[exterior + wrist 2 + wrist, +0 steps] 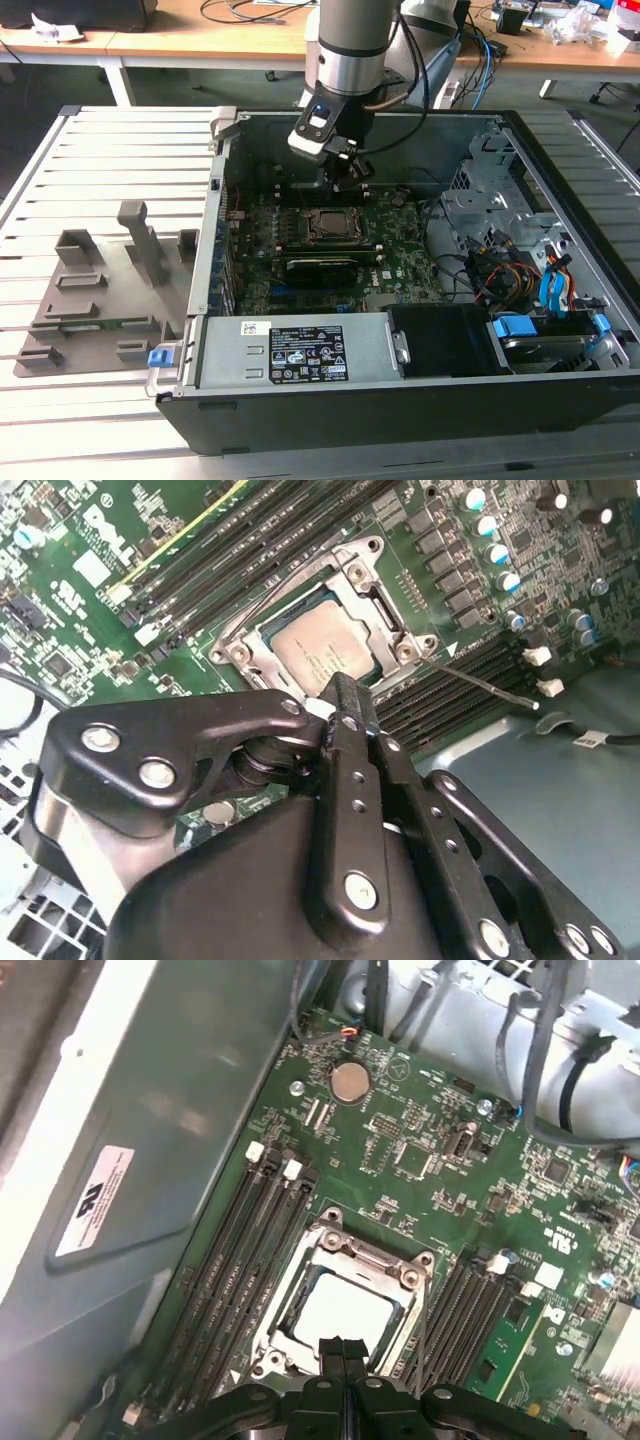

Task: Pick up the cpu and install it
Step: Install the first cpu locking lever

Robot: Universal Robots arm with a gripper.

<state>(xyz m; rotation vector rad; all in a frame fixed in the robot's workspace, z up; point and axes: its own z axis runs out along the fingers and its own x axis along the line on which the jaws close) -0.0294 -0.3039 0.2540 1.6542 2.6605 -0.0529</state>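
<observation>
The cpu (318, 658) lies flat inside the motherboard socket, its silver-grey top (340, 1312) facing up. The socket's metal frame (385, 620) surrounds it, and a thin lever rod (490, 685) lies beside the frame. My gripper (340, 695) hovers just above the near edge of the cpu, its black fingers pressed together with nothing between them. In the first wrist view the fingertips (338, 1348) overlap the chip's edge. In the exterior view the gripper (350, 182) hangs inside the open computer case, just behind the socket (328, 226).
Black memory slots (235, 1260) flank the socket on both sides. The case walls (222, 190), a power supply (300, 352), a drive cage (490, 190) and bundled cables (500, 270) ring the board. A grey fixture plate (100, 300) lies at the exterior view's left.
</observation>
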